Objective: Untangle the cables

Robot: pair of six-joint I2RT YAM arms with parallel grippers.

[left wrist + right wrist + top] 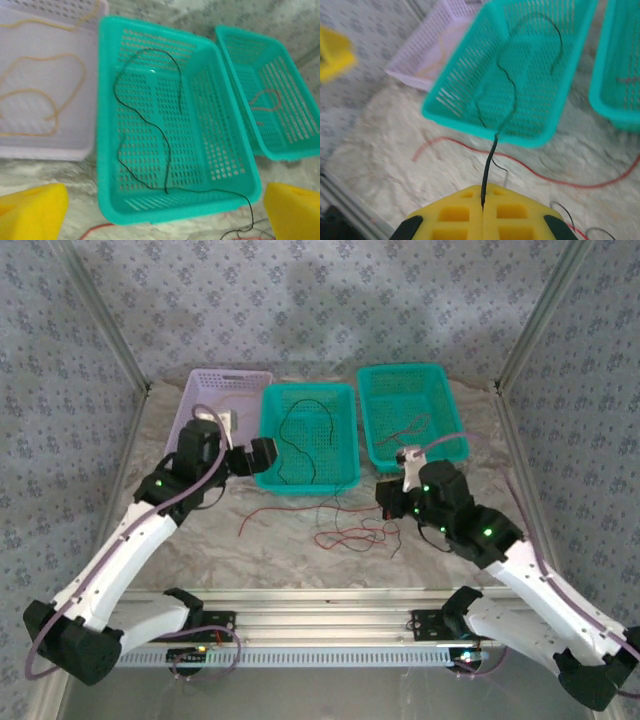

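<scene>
While the right gripper (483, 202) clamps the black wire (492, 150) by its tail, the strand runs ahead into the teal basket (465, 120). A red wire (555, 182) lies just beyond the fingertips. The left gripper (162, 215) hangs with jaws apart, empty. Likely next: lift the tail clear into the basket.

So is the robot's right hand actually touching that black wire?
Touching. The right wrist view shows the right hand shut on the black wire, which leaves the seam between its yellow fingers toward the teal basket.

Three baskets — lavender basket (231, 373), middle teal basket (305, 483), right teal basket (400, 369) — plus cables (352, 532) too tangled to count.
</scene>
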